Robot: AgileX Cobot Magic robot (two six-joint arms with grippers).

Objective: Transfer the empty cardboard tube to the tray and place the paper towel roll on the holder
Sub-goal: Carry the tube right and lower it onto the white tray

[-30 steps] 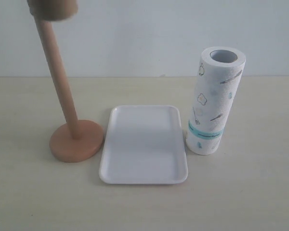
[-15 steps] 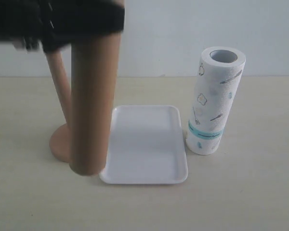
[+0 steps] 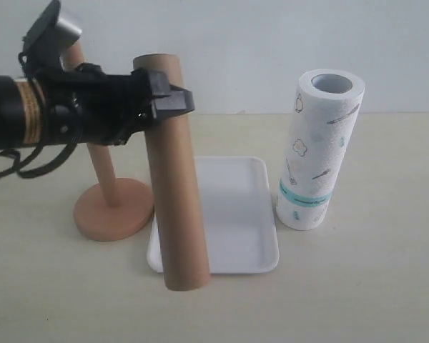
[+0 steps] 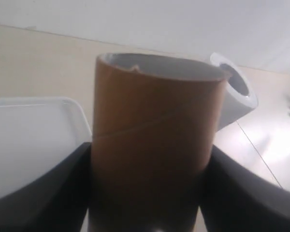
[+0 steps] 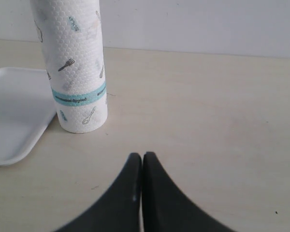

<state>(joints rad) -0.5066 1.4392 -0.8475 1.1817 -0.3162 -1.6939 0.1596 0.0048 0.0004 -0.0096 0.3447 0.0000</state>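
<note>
Pale table (image 3: 372, 286) is carrying the tray (image 3: 237, 207) at its middle, over whose left side the left tool (image 3: 163, 104) is gripping the empty cardboard tube (image 3: 175, 200) near its top, tilted, leaving the holder (image 3: 114, 211) toward the left edge bare for the paper towel roll (image 3: 318, 157), while the right tool (image 5: 142, 171) is idling, pinched shut.

The left arm (image 3: 7, 118) is a thick black cylinder ringed by a brass-coloured band (image 3: 33, 108), with a silver-grey camera housing (image 3: 63, 27) on top and thin black cables (image 3: 25, 170) looping beneath. The left end effector (image 3: 168, 101) is black and angular. The right end effector (image 5: 142, 159) has two smooth matte-black fingers tapering to rounded tips.
</note>
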